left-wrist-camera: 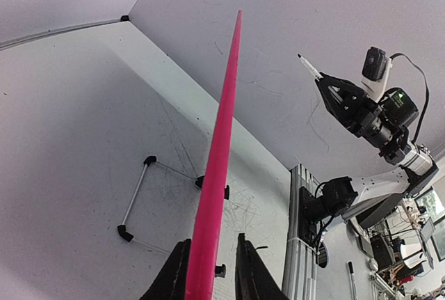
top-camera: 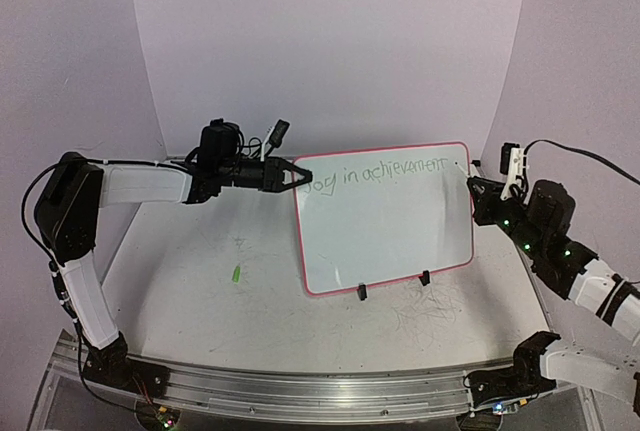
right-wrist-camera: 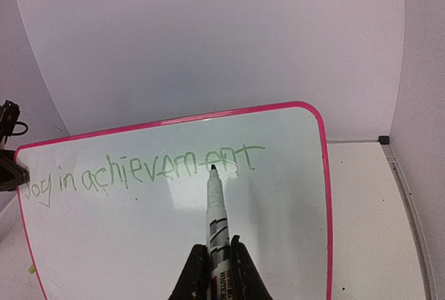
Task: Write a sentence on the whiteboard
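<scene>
Right wrist view first: the right gripper (right-wrist-camera: pixel 212 266) has both fingers clamped together on the barrel of a marker (right-wrist-camera: pixel 217 218), whose long axis runs straight out from the jaws with the nib leading toward the whiteboard (right-wrist-camera: pixel 306 230). The nib sits over the last letters of the sentence (right-wrist-camera: pixel 139 169), but whether it touches the surface I cannot tell; from the top view it looks to be near the board's upper right corner. The green line reads "Joy in achievement" and runs along the top edge, from the left rim toward the right corner. At that left rim the left gripper (left-wrist-camera: pixel 211 241) straddles the pink edge, one finger on each side; a sliver of gap shows beside one finger, so I cannot tell whether it grips the rim or merely brackets it. The board stands on its long edge toward the back right of the table (top-camera: pixel 200 281), propped on two black clip feet (top-camera: pixel 361 292), its long axis running left to right and its written face turned toward the arms. My judgement is that the first line is finished or nearly so. Any further words call for the nib to drop to the bare area below and start near the left, with the board braced against the push.
</scene>
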Available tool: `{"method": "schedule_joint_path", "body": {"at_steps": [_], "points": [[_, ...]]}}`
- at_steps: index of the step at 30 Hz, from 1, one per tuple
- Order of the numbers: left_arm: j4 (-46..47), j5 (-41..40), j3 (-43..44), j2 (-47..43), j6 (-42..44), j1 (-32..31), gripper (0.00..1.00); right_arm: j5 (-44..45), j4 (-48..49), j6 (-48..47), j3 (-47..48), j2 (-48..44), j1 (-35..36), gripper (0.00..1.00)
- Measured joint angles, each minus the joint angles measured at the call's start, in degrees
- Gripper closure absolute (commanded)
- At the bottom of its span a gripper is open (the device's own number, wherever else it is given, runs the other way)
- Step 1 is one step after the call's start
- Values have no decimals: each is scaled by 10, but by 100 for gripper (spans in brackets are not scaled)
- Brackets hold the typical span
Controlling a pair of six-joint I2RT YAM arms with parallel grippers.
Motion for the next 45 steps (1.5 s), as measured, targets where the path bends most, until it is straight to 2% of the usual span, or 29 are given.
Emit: {"method": "schedule_joint_path", "body": {"at_steps": [4,7,13,23,30,36,45], "points": [[-1,7,0,-5,0,3,62,-6,0,0,0,6,0,100],[-1,14,0,-10,-1,5,60,-9,0,0,0,7,0,100],[0,20,0,-16,-4,12,71,-12,0,0,0,9,0,100],[1,29,0,-17,-19,19,69,-14,0,0,0,10,0,100],[5,28,0,-17,-28,22,79,-17,0,0,0,17,0,100],[8,27,0,-17,-35,24,76,-22,0,0,0,23,0,100],[16,25,0,-17,-42,24,92,-24,0,0,0,25,0,100]]}}
